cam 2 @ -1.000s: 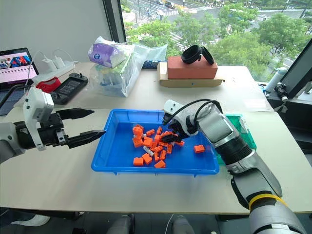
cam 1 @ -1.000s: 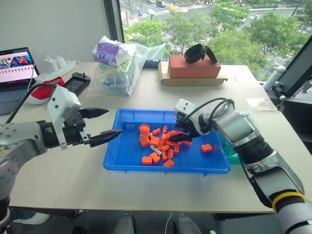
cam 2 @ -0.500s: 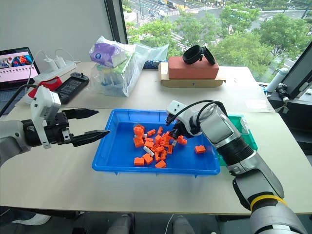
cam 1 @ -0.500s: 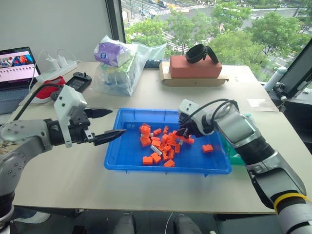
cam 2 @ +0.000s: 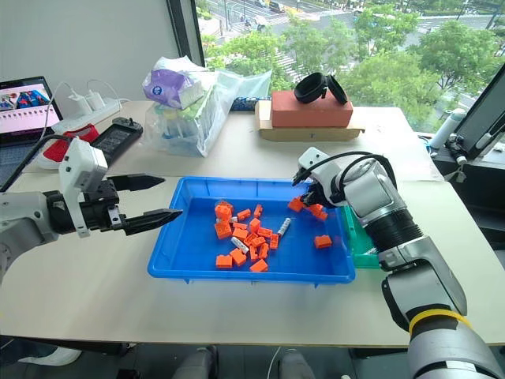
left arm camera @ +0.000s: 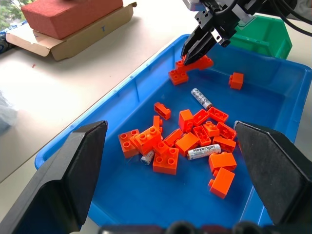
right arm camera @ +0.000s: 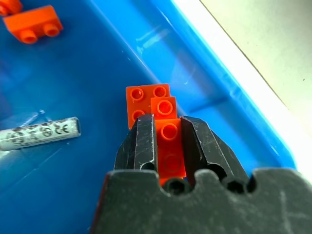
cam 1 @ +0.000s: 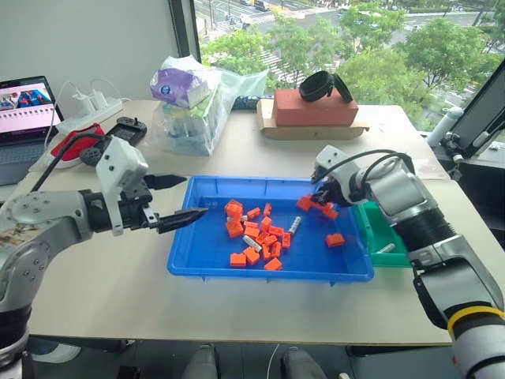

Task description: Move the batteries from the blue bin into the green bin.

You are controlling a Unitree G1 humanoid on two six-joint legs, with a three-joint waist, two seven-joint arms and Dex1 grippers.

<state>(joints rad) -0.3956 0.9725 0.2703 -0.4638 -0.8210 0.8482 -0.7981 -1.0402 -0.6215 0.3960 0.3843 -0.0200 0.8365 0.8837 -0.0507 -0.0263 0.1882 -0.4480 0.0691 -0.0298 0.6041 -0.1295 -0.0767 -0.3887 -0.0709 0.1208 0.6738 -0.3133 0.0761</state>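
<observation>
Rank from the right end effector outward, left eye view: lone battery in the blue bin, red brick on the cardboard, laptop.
From the right end effector:
1. Lone battery: in the blue bin, just toward the robot's left.
2. Red brick: far side of the table, on cardboard.
3. Laptop: far left edge.

The blue bin (cam 1: 207, 264) sat on the counter (cam 1: 118, 292), with the green bin (cam 1: 379, 237) touching its right side. Blocks (cam 1: 254, 237) lay heaped in the blue bin's middle, batteries (cam 1: 294, 225) among and just right of them, and one battery lay in the green bin. The left tool (cam 1: 180, 199) hung at the blue bin's left rim; the right tool (cam 1: 319, 199) stood over its far right corner, a block (right arm camera: 169, 146) between its fingers.
</observation>
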